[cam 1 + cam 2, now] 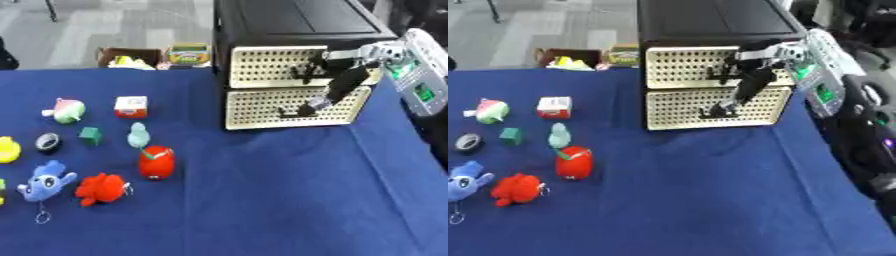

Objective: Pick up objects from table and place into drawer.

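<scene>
- One robot hand is in view, your right robot hand [337, 82], coming in from the upper right and reaching down across the front of the black drawer unit [293, 30].
- Its dark fingers [317, 104] point down and to the left, ending at the small handle [296, 112] of the lower drawer [289, 107]; you cannot tell whether they hook the handle or only touch it, nor how far they are curled.
- Both perforated drawer fronts, the upper drawer [271, 65] included, look closed, so my judgement is that opening comes before any picking.
- The pull you need runs straight out from the front, toward you along the blue worktop [289, 190].
- The toys lie well apart from this robot hand, on the far left: a red plush [157, 162] nearest the unit, then a teal figure [137, 135], a red-and-white box [131, 106], a green cube [90, 135], a red fuzzy toy [102, 188] and a blue plush [46, 182].
- Your left side is nearer them, yet no left robot hand shows in either view.
</scene>
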{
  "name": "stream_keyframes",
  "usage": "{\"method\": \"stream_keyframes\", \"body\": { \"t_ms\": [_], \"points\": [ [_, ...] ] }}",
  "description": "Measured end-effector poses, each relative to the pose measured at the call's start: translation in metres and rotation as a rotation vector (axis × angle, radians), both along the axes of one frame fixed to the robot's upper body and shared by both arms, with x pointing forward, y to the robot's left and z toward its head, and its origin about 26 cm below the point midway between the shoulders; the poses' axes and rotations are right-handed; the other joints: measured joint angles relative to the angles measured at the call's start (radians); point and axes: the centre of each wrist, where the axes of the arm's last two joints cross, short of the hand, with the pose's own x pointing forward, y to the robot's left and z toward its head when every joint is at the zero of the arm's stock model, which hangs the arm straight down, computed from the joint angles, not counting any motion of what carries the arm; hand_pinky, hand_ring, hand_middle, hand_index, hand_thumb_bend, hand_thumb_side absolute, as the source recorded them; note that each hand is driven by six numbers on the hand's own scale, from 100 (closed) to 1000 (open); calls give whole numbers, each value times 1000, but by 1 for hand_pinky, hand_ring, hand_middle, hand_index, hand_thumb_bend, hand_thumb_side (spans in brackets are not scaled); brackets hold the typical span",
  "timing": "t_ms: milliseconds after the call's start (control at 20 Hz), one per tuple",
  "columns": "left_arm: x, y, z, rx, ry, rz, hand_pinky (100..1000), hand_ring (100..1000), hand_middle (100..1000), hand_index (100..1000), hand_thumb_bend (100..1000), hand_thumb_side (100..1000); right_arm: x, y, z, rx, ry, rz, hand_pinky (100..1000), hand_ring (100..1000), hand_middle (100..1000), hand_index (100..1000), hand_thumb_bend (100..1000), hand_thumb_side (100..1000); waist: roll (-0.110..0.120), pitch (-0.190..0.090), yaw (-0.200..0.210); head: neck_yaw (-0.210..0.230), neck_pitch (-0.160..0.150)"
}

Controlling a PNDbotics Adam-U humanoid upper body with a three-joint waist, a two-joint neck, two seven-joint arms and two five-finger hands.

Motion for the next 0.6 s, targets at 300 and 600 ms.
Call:
{"method": "stream_keyframes", "body": {
  "t_ms": [300,600],
  "points": [
    [0,0,0,-1,1,0,631,846,692,813,100,758,-2,0,1,1,-7,-1,100,150,100,719,630,562,-4,1,-5,2,0],
    [0,0,0,-2,2,1,631,846,692,812,100,761,-5,-1,1,-5,-11,6,100,154,100,722,610,558,-12,5,-14,10,0]
  ]
}}
